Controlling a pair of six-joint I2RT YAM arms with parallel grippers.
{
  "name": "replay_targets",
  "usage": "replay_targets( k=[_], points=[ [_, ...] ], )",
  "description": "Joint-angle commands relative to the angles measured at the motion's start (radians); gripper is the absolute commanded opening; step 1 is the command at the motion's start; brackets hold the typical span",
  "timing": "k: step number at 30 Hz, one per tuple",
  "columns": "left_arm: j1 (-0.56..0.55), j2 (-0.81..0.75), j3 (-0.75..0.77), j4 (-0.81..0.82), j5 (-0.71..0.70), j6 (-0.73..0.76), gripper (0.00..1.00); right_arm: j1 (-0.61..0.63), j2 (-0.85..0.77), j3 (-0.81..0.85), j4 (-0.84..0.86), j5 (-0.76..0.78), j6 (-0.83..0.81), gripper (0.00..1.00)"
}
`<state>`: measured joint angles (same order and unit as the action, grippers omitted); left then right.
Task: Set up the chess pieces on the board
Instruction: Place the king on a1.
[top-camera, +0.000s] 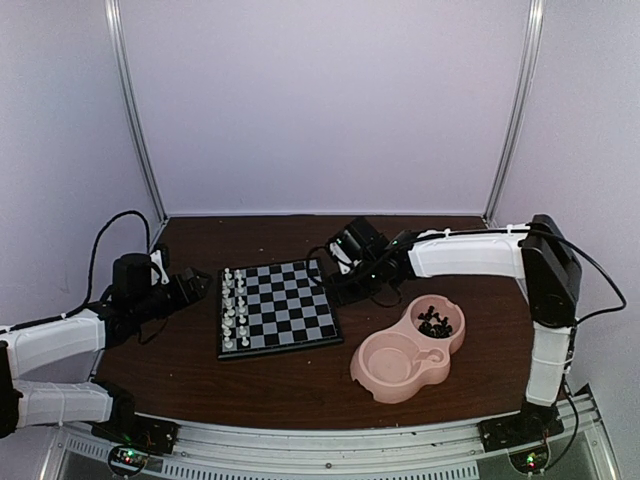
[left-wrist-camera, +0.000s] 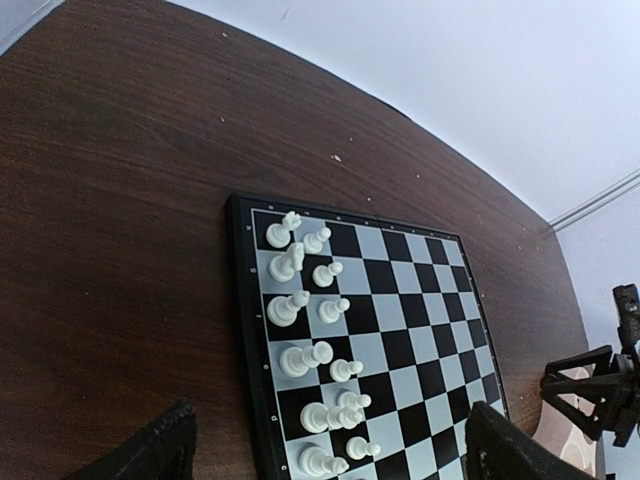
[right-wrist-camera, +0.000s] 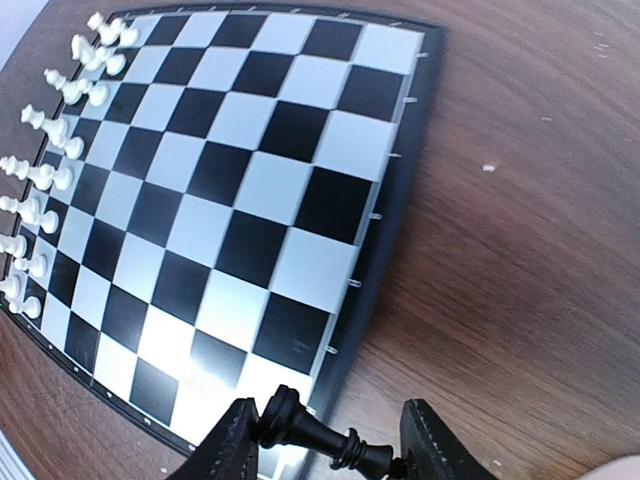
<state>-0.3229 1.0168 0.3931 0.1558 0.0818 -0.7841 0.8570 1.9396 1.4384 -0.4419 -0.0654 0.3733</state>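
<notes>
The half-closed right gripper is pinching one black piece, and more black pieces are lying in the pink dish.

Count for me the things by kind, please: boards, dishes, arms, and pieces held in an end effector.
board: 1
dish: 1
arms: 2, the left arm and the right arm
black piece held in the right end effector: 1
Total: 5
</notes>
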Motion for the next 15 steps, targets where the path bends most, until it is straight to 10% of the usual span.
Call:
replay_targets(
  k=[1,15],
  points=[
    [-0.005,0.005,0.024,0.035,0.0,0.001,0.93,0.043,0.064,0.041,0.045,-0.008,-0.015,0.36],
    [-0.005,0.051,0.05,0.036,0.042,0.008,0.93,0.084,0.13,0.068,0.065,0.004,-0.052,0.48]
  ],
)
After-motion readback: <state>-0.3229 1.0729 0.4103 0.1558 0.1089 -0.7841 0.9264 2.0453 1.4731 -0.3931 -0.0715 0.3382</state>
